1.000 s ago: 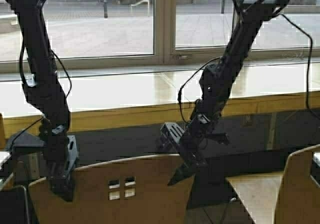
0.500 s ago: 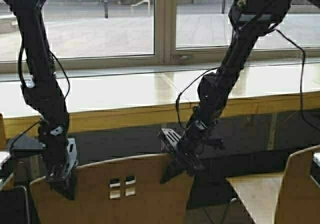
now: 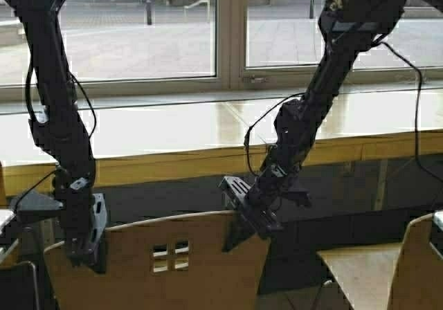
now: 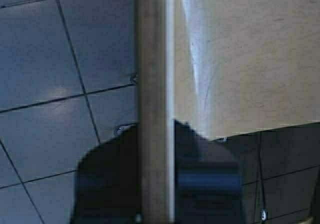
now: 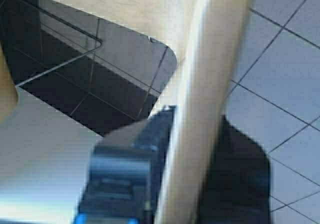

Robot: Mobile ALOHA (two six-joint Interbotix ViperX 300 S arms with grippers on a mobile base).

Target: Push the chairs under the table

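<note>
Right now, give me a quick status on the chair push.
Left gripper and right gripper each clamped over the chair backrest's top corners. Chair not yet under the table. Nothing visible between them.

Both arms reach forward and down; the left gripper (image 3: 86,251) and right gripper (image 3: 243,230) each clamp something between their fingers.

**Wood, gloss and matt black**

The chair (image 3: 159,261) nearest me is smooth tan plywood with a soft satin sheen, its edge (image 4: 154,104) showing pale and bare. The table (image 3: 173,133) has a glossy light top that mirrors the window, over a thick yellowish wooden front. Both claws, left (image 3: 86,244) and right (image 3: 248,221), look like matt black plastic. The floor (image 4: 60,84) is smooth grey tile with a dull shine.
</note>
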